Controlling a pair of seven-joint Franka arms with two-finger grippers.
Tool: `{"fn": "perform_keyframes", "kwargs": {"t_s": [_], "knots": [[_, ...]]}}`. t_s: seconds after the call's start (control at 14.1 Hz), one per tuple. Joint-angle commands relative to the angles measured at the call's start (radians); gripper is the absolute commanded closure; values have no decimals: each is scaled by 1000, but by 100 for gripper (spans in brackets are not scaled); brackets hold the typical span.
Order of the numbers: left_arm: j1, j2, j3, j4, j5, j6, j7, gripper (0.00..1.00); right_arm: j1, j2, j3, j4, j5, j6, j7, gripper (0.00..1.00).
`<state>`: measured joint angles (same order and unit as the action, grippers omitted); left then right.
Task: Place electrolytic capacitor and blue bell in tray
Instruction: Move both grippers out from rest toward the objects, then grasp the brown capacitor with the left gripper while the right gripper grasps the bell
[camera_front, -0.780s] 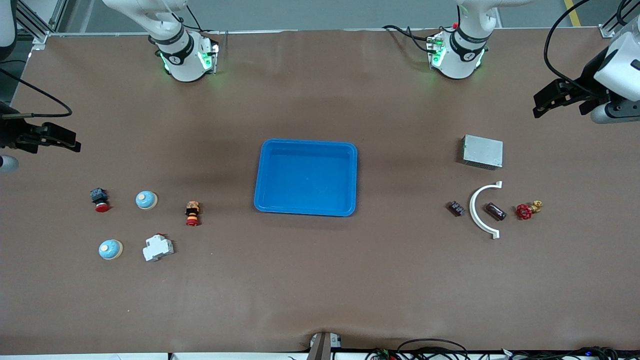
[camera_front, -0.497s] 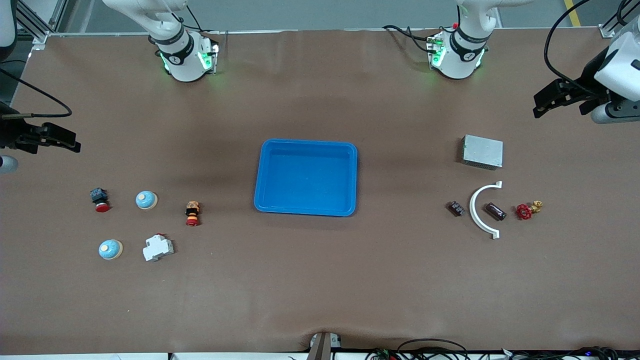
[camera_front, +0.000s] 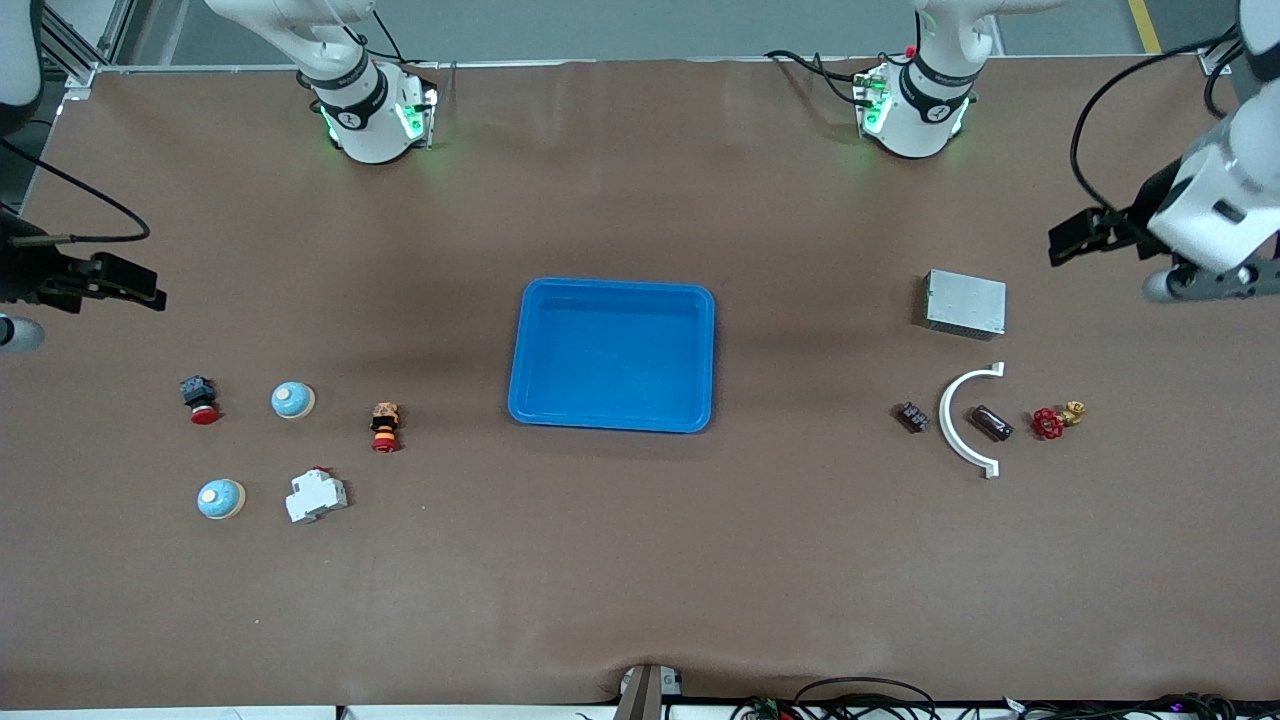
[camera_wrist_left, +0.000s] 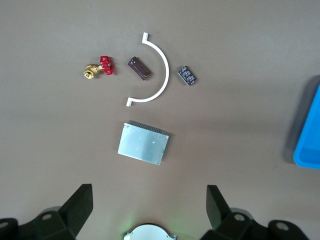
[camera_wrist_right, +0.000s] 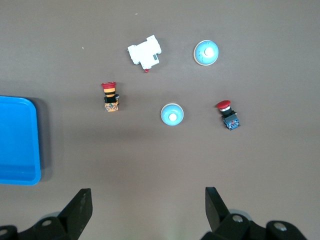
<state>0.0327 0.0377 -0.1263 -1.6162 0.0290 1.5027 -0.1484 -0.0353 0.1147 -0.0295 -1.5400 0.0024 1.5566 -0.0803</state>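
Front view: the left gripper (camera_front: 1062, 243), fingers spread, is shifting toward the grey box (camera_front: 965, 303); the right gripper (camera_front: 140, 290) is hovering, barely moved. The tray (camera_front: 612, 355) is lying bare.

Left wrist view: what is probably the electrolytic capacitor (camera_wrist_left: 139, 68) is lying inside the white arc (camera_wrist_left: 152, 71).

Right wrist view: fingers (camera_wrist_right: 80, 210) released; two blue bells (camera_wrist_right: 172, 114) (camera_wrist_right: 206, 52) are sitting well apart from the tray.

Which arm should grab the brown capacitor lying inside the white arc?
Left. The left gripper, open, hangs over that end of the table near the grey box, and the capacitor lies close by. The right gripper waits at the bells' end.
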Motion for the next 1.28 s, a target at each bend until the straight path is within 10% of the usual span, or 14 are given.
{"fn": "perform_keyframes", "kwargs": {"t_s": [0.0, 0.64, 1.21], "knots": [[30, 5, -4, -91, 32, 104, 1, 0, -27, -32, 5, -152, 7, 109, -6, 0], [131, 17, -3, -405, 37, 534, -20, 0, -77, 17, 5, -367, 11, 410, -6, 0], [201, 256, -4, -397, 34, 747, -216, 15, -75, 143, 6, -354, 8, 471, -18, 0]]}}
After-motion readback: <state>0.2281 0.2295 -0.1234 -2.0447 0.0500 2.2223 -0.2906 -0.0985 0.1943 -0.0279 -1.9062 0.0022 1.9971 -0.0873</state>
